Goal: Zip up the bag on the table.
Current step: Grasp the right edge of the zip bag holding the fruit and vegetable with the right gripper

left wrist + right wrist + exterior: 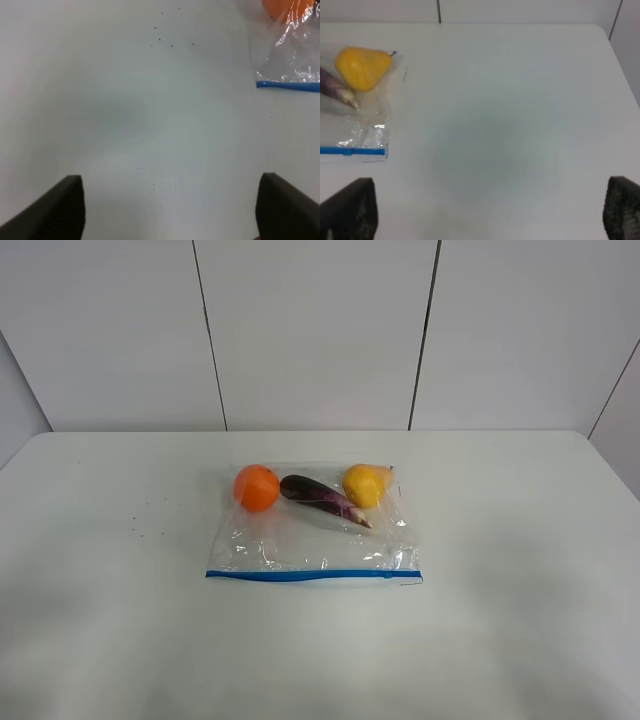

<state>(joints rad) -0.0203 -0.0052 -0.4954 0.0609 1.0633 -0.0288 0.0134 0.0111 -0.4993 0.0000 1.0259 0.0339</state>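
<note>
Left gripper (172, 215): your jaws stand wide apart, one dark tip at each side of the left wrist view, with bare table (520, 630) showing between them. The gripper hangs over the tabletop on the left side of the bag (310, 540) and is apart from it. Ahead of it you see one end of the blue zipper strip (300, 576) and a sliver of the orange (257, 487). A few dark specks (161, 39) mark the white surface there.

Right gripper (486, 215): same state, jaws spread wide over bare tabletop. It is on the bag's right side, toward the right edge, and apart from the bag. The other end of the zipper strip shows in the right wrist view.

Bag: lies flat about midway between the left and right edges, well apart from both and set back from the far edge. The plastic is clear and crinkled.

Zipper strip: runs along the bag's near side, parallel to the far edge. You cannot tell from these views whether it is sealed.

Contents, along the bag's far side, from left to right:
- the orange
- an eggplant (322, 499), lying slantwise with its pale tip pointing near and right
- a yellow fruit (365, 485), just beside the eggplant

Beyond the far edge: pale wall panels (320, 330) with dark seams.
</note>
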